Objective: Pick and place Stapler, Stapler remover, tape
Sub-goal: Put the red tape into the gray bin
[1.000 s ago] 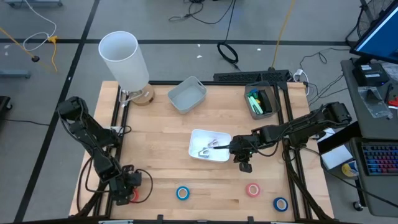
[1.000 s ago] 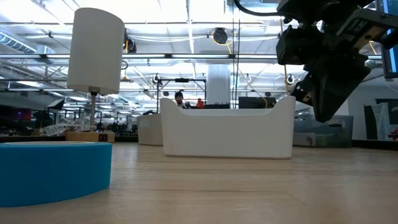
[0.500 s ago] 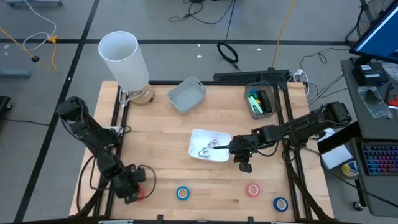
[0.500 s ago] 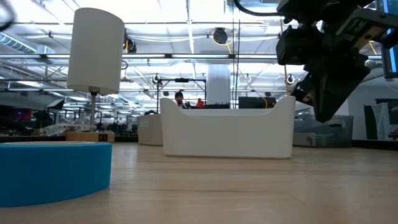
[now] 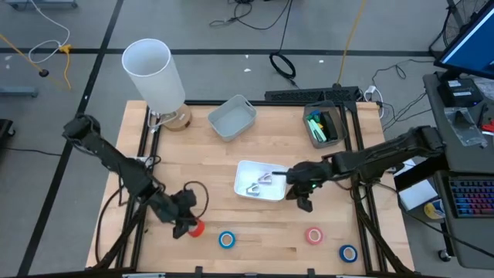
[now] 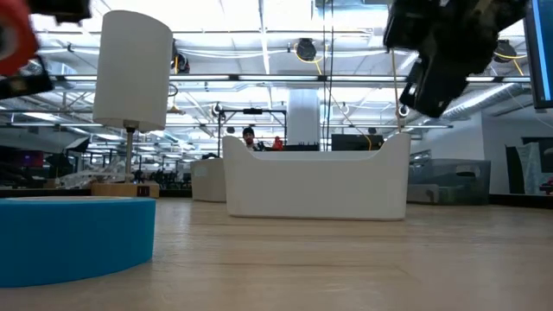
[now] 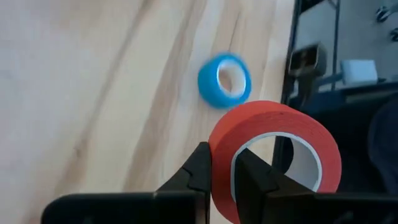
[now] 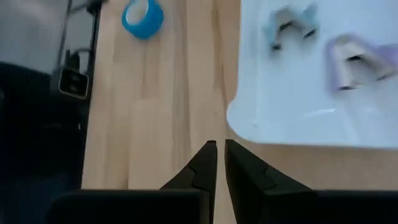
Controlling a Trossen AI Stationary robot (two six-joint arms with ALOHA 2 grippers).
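My left gripper point(image 5: 187, 225) hangs above the table's near-left part, shut on a red tape roll point(image 5: 197, 228). It shows at the top left of the low view point(image 6: 15, 47). A blue tape roll point(image 5: 226, 240) lies flat ahead of it point(image 7: 224, 80). Another red roll point(image 5: 313, 235) and another blue roll point(image 5: 348, 252) lie flat near the near-right edge. My right gripper point(image 5: 302, 202) hovers shut just right of the white tray point(image 5: 241, 188), above the table point(image 6: 428, 78). Two metal staple removers point(image 8: 348, 59) lie in the tray. I see no stapler. My left gripper holds the red roll by its wall point(image 7: 221, 163), one finger point(image 7: 252, 177) inside the ring and the other finger point(image 7: 200, 168) outside. The roll is lifted clear of the table and stands out beyond the fingertips.
A grey bin point(image 5: 231, 117), a white cylinder on a wooden base point(image 5: 154, 73) and a black organizer with green items point(image 5: 324, 127) stand along the far edge. Bare wood lies between the tray and the near rolls.
My left gripper has risen from the near-left corner and swung toward the table's right, carrying the red roll up off the table to a spot near the blue roll. My right gripper has risen a little beside the tray.
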